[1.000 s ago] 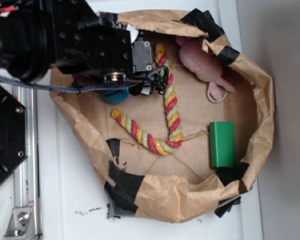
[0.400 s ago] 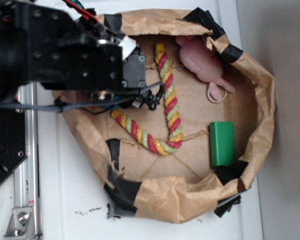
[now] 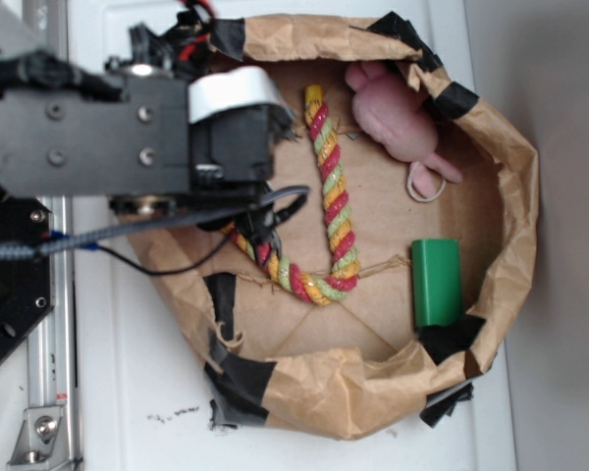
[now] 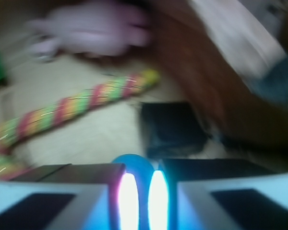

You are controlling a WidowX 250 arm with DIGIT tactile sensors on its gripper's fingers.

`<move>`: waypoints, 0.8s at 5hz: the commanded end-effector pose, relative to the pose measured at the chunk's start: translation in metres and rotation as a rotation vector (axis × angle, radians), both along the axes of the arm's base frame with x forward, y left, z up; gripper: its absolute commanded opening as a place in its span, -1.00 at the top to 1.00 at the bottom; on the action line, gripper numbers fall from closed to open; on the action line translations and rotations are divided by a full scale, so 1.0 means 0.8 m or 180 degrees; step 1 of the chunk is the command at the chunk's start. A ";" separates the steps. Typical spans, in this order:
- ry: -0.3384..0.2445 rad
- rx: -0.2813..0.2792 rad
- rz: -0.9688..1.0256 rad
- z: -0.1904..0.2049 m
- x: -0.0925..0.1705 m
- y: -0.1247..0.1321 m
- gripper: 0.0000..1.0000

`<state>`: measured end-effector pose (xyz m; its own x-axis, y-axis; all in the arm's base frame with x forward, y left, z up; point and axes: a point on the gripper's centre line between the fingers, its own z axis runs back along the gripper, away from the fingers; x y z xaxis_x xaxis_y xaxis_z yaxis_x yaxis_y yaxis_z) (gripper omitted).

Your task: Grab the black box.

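In the wrist view the black box (image 4: 173,129) lies on the brown paper floor, just ahead of my gripper (image 4: 138,175) and slightly to its right. The two fingers stand almost together with only a thin slit between them, and nothing is held. A blue ball (image 4: 134,163) shows right behind the fingertips, touching or nearly touching them. In the exterior view my arm (image 3: 147,137) covers the upper left of the paper bowl (image 3: 491,128) and hides the black box, the ball and the fingers.
A striped rope (image 3: 332,211) (image 4: 77,103) curves across the bowl's floor. A pink plush toy (image 3: 393,113) (image 4: 93,31) lies at the far side, and a green block (image 3: 437,283) at the right. Crumpled paper walls with black tape ring everything.
The arm has swung down in the exterior view, over the spot where the blue ball showed, and now hides it.
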<state>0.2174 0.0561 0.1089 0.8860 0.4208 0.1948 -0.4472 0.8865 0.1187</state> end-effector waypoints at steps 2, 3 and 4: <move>-0.0106 -0.0113 -0.1140 0.036 0.022 0.022 1.00; -0.0137 -0.0081 -0.0358 0.019 0.010 0.027 -1.00; -0.0256 -0.0201 0.0287 -0.004 0.003 0.035 -1.00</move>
